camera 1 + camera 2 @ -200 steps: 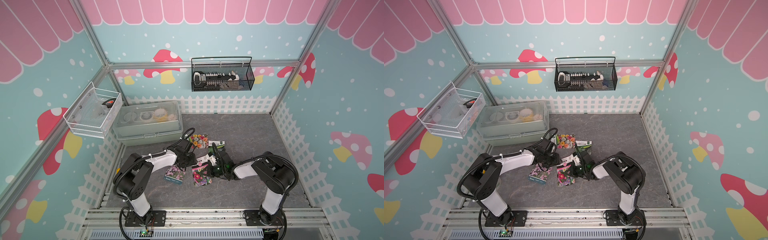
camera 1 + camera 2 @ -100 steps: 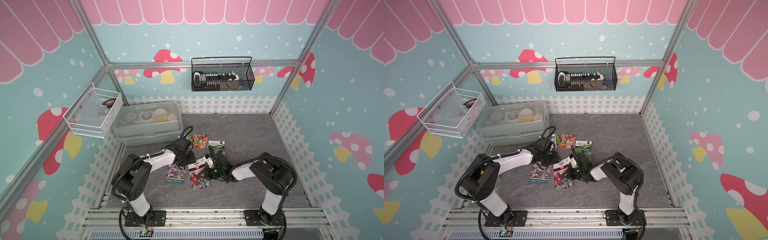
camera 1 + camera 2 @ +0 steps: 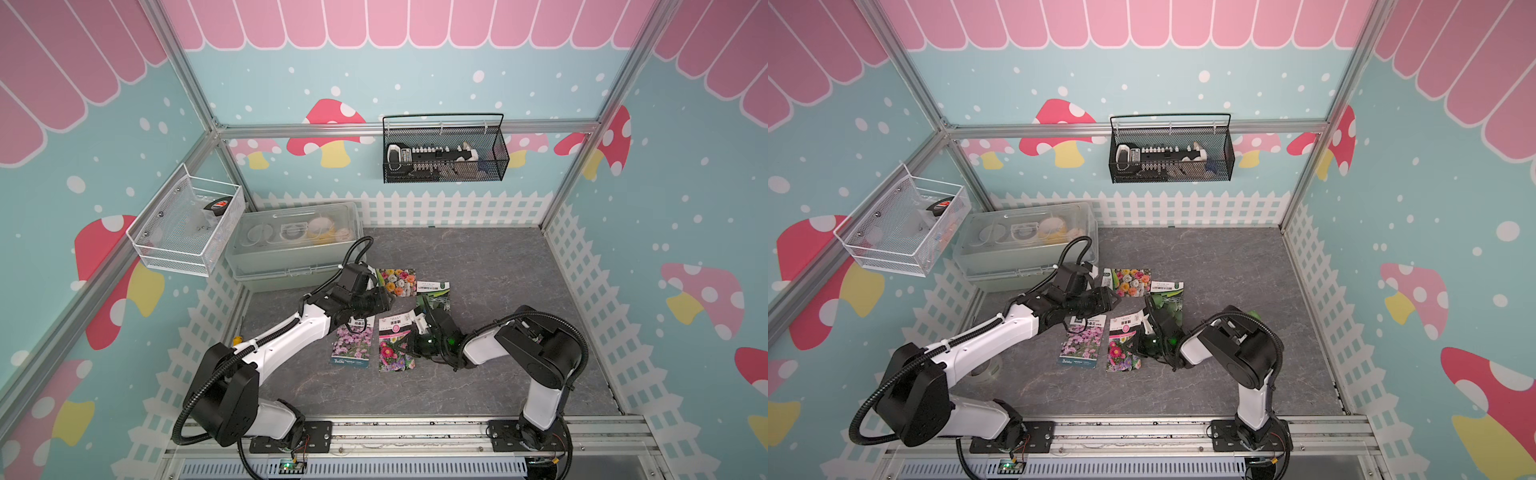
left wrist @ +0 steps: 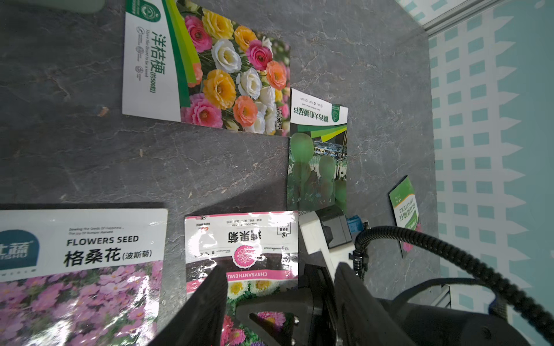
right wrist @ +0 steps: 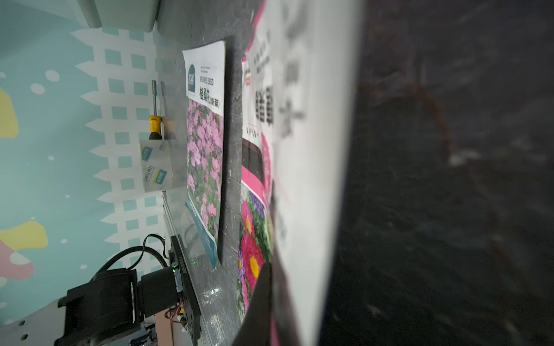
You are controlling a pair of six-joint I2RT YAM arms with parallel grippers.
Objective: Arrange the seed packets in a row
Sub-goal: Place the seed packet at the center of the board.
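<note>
Right gripper [image 3: 414, 340]: jaws closed on the chrysanthemum packet [image 3: 394, 349], at the edge nearest its own arm. That packet lies on the grey floor [image 3: 478, 270] just beside the cosmos packet [image 3: 351, 348], not touching it.
Left gripper [image 3: 385, 300]: jaws partly apart and holding nothing. It hovers between the cosmos packet's top and the mixed-flower packet [image 3: 400, 281].
Green packet [image 3: 435, 293] lies just behind the right gripper.

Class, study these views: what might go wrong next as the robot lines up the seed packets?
1. The right gripper pinches only one edge of the glossy chrysanthemum packet, lifting that side, so the packet may slip or fold.
2. The cosmos packet lies close beside it, so a drag could nudge or overlap it.
3. The open left gripper hovers near the right one, so the two might collide.
</note>
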